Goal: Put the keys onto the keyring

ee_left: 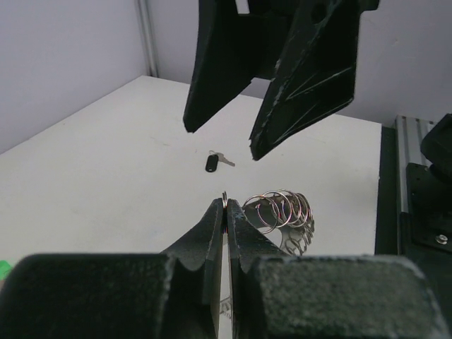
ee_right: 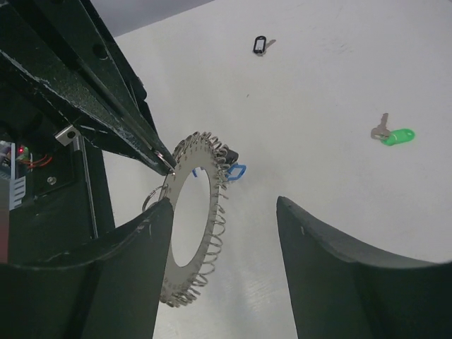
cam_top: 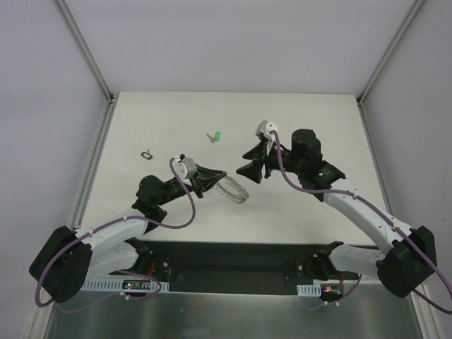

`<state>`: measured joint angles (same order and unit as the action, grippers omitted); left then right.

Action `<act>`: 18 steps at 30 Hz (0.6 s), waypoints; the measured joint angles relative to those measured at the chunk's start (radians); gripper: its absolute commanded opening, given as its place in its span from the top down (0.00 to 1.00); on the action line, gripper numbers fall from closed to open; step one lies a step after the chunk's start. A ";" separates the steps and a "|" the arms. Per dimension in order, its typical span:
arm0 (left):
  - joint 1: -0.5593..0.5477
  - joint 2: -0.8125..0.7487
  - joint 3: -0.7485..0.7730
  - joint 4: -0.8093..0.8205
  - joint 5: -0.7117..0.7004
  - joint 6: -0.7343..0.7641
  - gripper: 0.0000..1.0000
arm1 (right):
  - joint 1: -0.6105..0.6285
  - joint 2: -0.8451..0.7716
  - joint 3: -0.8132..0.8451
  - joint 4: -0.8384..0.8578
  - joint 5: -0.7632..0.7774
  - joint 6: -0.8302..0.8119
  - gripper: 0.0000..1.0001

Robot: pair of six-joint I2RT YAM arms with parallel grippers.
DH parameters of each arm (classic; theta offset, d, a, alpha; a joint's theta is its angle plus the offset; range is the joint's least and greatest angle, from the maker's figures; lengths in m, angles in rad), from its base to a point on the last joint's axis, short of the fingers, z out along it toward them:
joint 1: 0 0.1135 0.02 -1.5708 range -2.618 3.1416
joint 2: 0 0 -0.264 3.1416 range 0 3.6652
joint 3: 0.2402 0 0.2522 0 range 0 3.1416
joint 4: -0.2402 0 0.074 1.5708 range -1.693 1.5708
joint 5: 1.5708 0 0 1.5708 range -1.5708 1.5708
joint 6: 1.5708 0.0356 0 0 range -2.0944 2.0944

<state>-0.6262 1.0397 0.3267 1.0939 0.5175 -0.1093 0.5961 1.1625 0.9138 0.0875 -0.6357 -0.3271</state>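
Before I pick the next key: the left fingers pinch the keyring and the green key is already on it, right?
No. The left fingers do pinch the keyring, but the green key is not on it. It lies loose on the table, apart from the ring, as the right wrist view shows.

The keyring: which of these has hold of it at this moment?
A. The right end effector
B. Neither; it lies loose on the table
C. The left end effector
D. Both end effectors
C: the left end effector is pinched shut on the wire of the keyring, while the right end effector stands open and grips nothing.
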 measured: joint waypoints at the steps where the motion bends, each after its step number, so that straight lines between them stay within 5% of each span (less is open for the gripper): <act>1: 0.000 0.000 0.000 0.005 0.016 -0.005 1.00 | 0.000 0.006 0.000 -0.001 -0.011 -0.008 0.39; 18: 0.000 0.134 0.090 0.092 0.119 -0.072 1.00 | 0.064 0.073 -0.008 -0.016 -0.086 -0.051 0.44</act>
<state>-0.6262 1.1732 0.4168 1.1854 0.6361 -0.1818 0.6601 1.2354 0.9062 0.0711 -0.7219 -0.3782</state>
